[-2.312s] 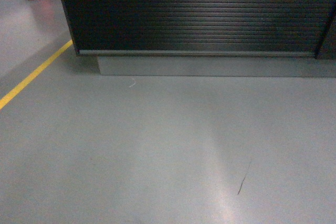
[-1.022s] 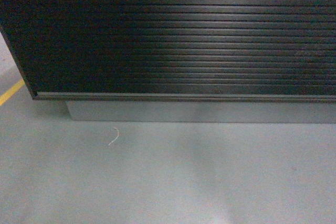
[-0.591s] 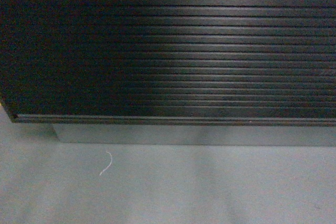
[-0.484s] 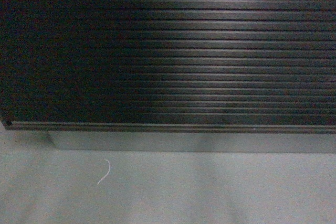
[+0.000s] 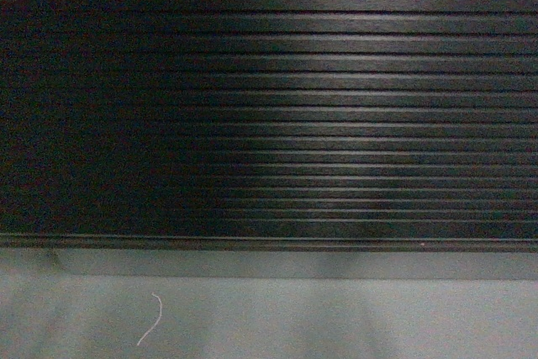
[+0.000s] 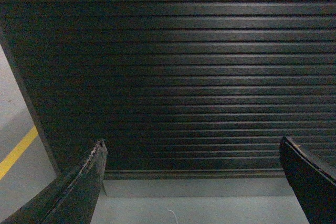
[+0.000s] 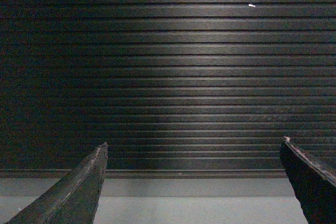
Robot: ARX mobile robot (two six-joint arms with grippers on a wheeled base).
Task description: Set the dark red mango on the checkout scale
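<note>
I see the checkout (image 5: 336, 107) front, ribbed with a dull sheen, above a smooth, matt grey floor (image 5: 336, 325).

left gripper (image 6: 191, 153) and right gripper (image 7: 193, 153): jaws spread wide, empty.

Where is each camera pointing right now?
Head: on the robot, facing the checkout ribbed front, floor below; no robot parts show.
Left wrist: same panel and its left edge; open left hand fingers frame it.
Right wrist: panel square-on; open right hand fingers frame it.
Shared: all see the ribbed panel; no mango or scale.
</note>
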